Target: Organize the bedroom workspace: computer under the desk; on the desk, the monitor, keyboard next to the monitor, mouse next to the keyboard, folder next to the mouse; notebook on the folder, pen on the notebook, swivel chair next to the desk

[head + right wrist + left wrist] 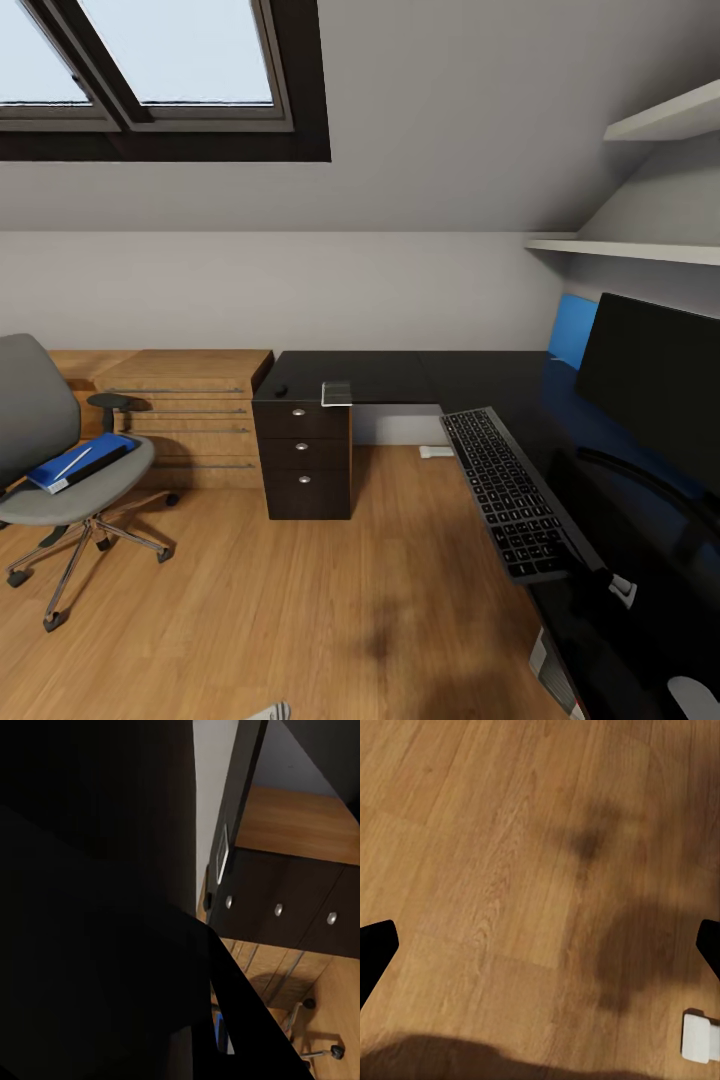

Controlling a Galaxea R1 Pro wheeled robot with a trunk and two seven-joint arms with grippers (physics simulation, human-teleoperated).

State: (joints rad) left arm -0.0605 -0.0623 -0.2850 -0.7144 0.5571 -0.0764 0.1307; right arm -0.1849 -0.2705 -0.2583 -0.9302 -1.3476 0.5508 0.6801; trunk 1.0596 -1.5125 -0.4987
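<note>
Glossy black table (pixel 400 375) carries the keyboard (pixel 508 492) just beside the monitor (pixel 655 375), the small notebook (pixel 336 392) above the drawers. Well apart from the table, the blue folder (pixel 80 463) lies on the swivel chair (pixel 60 455). Left hand (pixel 540 945) hangs released over the floor (pixel 510 870); the right hand's state I cannot tell.

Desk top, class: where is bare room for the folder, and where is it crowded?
The desk is bare between the notebook and the keyboard. Crowded near the monitor, behind the keyboard.
</note>
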